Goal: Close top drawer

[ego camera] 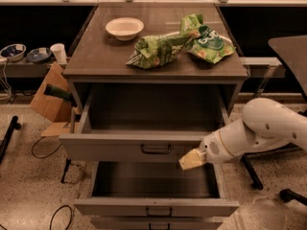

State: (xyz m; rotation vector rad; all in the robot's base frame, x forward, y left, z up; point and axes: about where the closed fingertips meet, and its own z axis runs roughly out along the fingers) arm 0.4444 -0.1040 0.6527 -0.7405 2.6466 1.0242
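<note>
Grey and pulled well out toward us, the top drawer (115,147) stands open under the cabinet top (96,61), its dark handle (155,149) at the middle of the front. On the cabinet top we see a white bowl (124,28) at the far left and two green snack bags (158,51) to its right. The drawer below (153,207) is open too. The white arm (264,128) reaches in from the right, angled down and leftward. Its yellowish gripper (191,160) sits at the lower right of the top drawer's front; it is closed.
</note>
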